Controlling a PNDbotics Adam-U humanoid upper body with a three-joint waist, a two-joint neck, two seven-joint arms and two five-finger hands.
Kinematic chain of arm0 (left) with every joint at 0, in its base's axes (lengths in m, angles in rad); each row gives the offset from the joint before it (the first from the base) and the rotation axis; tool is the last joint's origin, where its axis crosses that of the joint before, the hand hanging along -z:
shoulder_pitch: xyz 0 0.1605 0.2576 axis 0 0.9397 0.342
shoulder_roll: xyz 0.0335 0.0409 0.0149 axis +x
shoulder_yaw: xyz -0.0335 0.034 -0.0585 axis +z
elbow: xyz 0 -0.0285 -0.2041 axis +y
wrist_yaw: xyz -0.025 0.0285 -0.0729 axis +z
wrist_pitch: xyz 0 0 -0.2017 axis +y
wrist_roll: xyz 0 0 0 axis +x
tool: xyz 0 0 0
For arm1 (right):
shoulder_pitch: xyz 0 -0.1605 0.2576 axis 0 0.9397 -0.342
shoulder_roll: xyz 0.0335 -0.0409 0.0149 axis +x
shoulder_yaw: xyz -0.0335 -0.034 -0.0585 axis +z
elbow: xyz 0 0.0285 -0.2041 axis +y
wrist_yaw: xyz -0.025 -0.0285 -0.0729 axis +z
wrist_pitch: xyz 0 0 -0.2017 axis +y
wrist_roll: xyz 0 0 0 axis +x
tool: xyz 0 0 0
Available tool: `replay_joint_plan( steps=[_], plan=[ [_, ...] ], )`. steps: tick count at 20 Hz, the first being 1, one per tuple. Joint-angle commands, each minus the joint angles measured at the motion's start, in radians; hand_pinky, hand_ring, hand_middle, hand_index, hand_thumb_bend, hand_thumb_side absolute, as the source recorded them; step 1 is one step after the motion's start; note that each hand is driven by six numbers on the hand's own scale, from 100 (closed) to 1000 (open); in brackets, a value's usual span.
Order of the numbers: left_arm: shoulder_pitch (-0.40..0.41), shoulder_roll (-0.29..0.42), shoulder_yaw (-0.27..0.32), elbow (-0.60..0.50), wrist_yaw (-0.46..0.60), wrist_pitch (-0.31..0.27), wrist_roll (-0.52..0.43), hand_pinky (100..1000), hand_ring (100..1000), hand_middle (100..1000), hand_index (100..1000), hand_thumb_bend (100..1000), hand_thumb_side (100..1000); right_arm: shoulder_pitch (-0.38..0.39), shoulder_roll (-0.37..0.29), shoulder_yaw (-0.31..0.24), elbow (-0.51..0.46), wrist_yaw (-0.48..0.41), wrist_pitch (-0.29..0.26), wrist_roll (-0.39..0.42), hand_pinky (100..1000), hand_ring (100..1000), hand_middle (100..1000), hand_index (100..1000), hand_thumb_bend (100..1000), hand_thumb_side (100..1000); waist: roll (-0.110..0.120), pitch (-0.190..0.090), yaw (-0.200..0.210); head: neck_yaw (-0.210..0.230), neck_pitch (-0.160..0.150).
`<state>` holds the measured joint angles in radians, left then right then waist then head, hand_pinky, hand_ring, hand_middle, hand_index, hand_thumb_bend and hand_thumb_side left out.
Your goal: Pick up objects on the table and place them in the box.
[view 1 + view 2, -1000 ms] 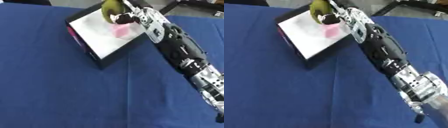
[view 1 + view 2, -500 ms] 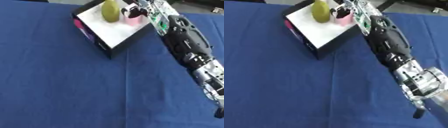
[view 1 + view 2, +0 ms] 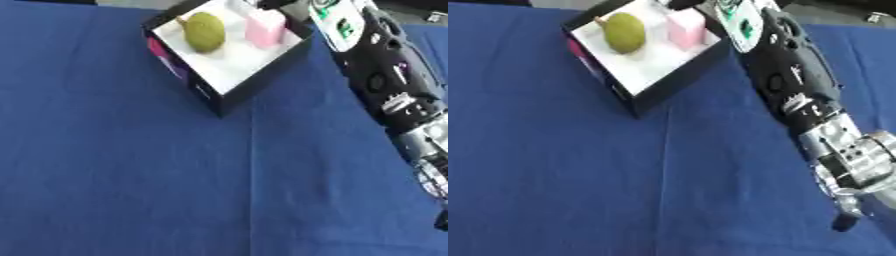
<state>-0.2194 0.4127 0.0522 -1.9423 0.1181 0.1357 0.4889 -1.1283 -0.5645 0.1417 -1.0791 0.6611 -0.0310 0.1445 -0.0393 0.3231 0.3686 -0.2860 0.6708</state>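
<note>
Green fruit (image 3: 204, 31), pink block (image 3: 265, 29) inside box (image 3: 229, 92).

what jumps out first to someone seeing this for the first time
The black box with a white inside, far on the blue tablecloth, holds a green pear on its left and a pink block beside it. The black and silver right arm stretches along the right side towards the box.

Box (image 3: 645, 95) open at upper left on blue tabletop (image 3: 579, 190) | green pear-shaped fruit (image 3: 624, 32) and pink block (image 3: 685, 30) lie apart on its white floor | right arm (image 3: 798, 95) reaches past box's right edge, hand partly out of frame
</note>
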Motion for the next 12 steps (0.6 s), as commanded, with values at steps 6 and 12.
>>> replay_joint_plan(
  steps=[6, 12],
  plan=[
    [0.007, 0.028, 0.011, -0.008, -0.008, -0.002, 0.001, 740, 725, 668, 772, 166, 763, 0.001, -0.118, -0.053, -0.218, -0.3, 0.096, -0.083, 957, 812, 723, 925, 100, 100, 0.016, -0.058, -0.023, 0.024, 0.021],
    [0.011, 0.036, 0.014, -0.005, -0.012, -0.003, 0.014, 739, 724, 669, 773, 168, 761, 0.163, -0.264, -0.109, -0.533, -0.657, 0.157, -0.296, 973, 840, 752, 917, 100, 531, 0.009, -0.067, -0.062, 0.071, 0.042]
  ],
)
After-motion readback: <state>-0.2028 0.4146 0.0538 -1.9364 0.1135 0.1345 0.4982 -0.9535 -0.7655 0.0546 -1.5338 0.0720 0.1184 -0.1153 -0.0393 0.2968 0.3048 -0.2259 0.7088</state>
